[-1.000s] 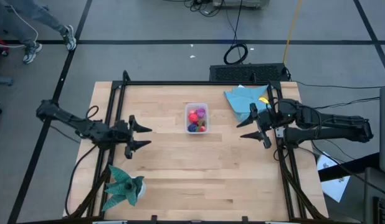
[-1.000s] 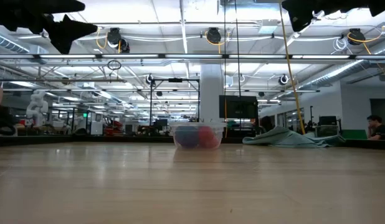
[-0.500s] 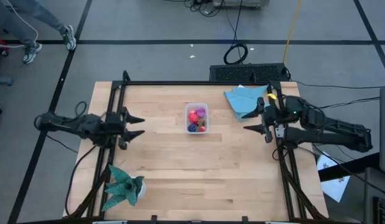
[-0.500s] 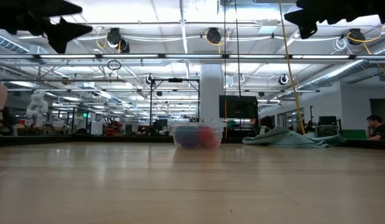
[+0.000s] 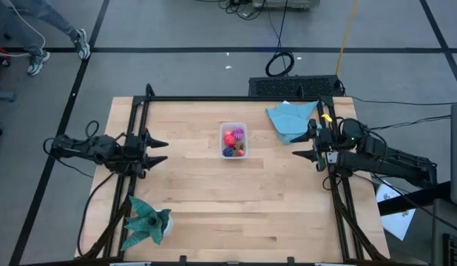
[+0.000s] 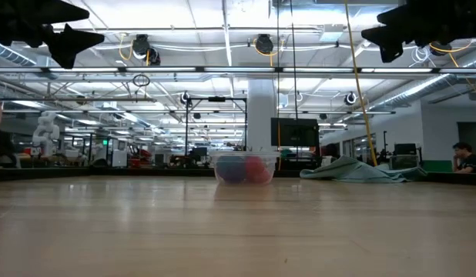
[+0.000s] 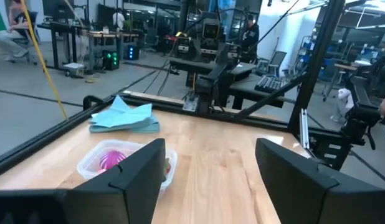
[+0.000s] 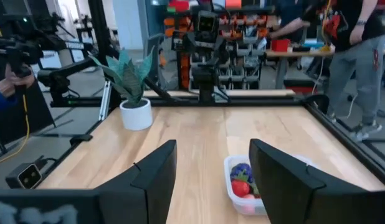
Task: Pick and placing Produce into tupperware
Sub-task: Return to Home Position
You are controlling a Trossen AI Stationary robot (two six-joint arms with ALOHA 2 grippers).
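The left tool (image 5: 160,151) hangs at the surface's (image 5: 214,199) left edge, the right tool (image 5: 301,142) at its right edge near the light blue cloth (image 5: 290,118), with broad bare wood between them. Both are released, fingers wide, touching nothing. The clear tupperware (image 5: 222,140) stands toward the far middle, well apart from both, with red, pink and purple produce (image 5: 232,138) inside.

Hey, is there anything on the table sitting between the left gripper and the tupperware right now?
Nothing visible. Only bare table lies between the open left gripper and the tupperware, and the potted plant stands well off that line.
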